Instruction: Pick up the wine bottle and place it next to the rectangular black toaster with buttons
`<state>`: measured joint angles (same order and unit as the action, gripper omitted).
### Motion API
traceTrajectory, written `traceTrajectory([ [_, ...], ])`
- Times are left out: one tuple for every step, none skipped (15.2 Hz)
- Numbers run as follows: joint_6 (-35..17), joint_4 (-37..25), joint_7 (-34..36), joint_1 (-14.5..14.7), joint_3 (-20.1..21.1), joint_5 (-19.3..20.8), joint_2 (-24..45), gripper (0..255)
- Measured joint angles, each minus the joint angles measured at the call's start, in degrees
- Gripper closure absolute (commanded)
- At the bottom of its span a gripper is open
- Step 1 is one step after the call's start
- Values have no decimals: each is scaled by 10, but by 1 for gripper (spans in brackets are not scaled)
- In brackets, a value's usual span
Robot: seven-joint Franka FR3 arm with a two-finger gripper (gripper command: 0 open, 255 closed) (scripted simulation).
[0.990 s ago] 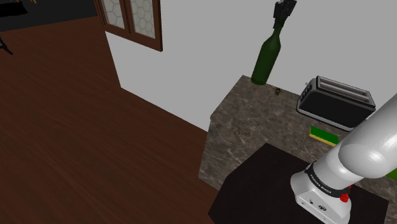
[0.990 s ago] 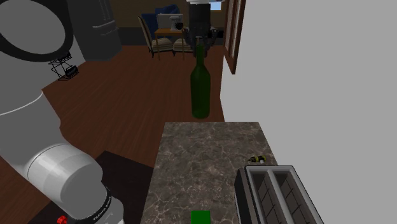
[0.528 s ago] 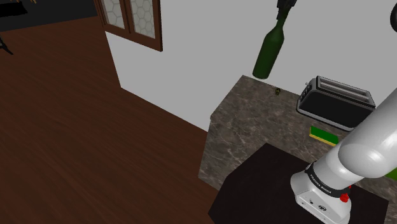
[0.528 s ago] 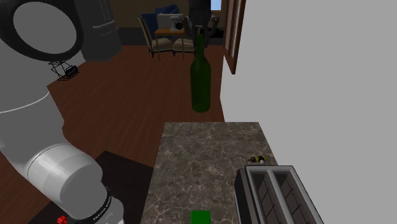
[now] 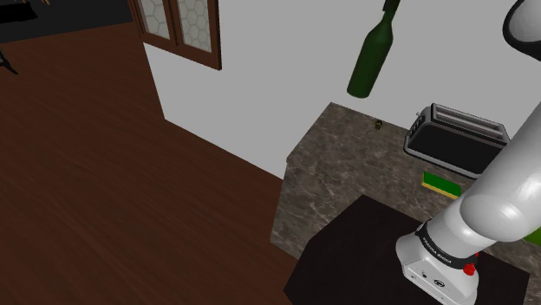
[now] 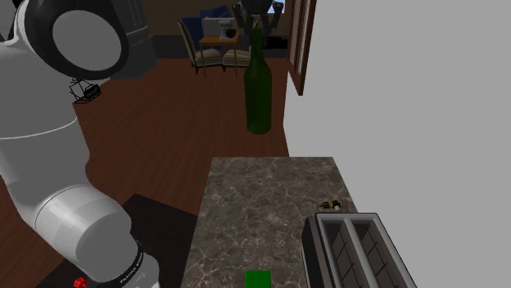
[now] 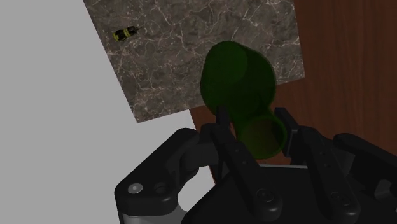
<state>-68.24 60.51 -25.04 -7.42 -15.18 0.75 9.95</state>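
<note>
As gripper (image 7: 252,118) clasps wine bottle (image 5: 368,61), it overhangs counter edge (image 7: 289,44).

A mottled stone counter (image 5: 347,169) at the shoulder view's right carried a black toaster (image 5: 457,139), a green block (image 5: 442,184) and a small yellow-black object (image 5: 379,126).

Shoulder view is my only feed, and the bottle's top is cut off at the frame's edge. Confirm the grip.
Observer: In the wrist view the gripper is shut on the wine bottle: both black fingers clasp its neck.
Operator: Give me its position over the counter.
Observer: Seen along the gripper, its base overlaps the counter's corner, by the wood floor.
Operator: Report anything near the toaster.
Observer: In the second exterior view a small yellow-and-black object lies by the wall just beyond the toaster's far end.
</note>
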Motion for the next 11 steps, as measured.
traceTrajectory([
  [1, 3, -7, -4, -3, 1, -5, 255],
  [-2, 15, -15, -8, -6, 4, -14, 255],
  [-1, 24, -25, -12, -10, 6, -24, 255],
  [0, 27, -36, -18, -14, 8, -30, 255],
  [-4, 35, -47, -25, -19, 9, -34, 255],
  [-14, 54, -61, -32, -25, 12, -44, 255],
  [-25, 83, -72, -37, -29, 18, -63, 255],
  [-23, 83, -84, -43, -35, 19, -67, 255],
  [-24, 89, -97, -49, -40, 21, -73, 255],
  [-25, 98, -110, -55, -46, 24, -81, 255],
  [-30, 109, -123, -62, -52, 27, -89, 255],
])
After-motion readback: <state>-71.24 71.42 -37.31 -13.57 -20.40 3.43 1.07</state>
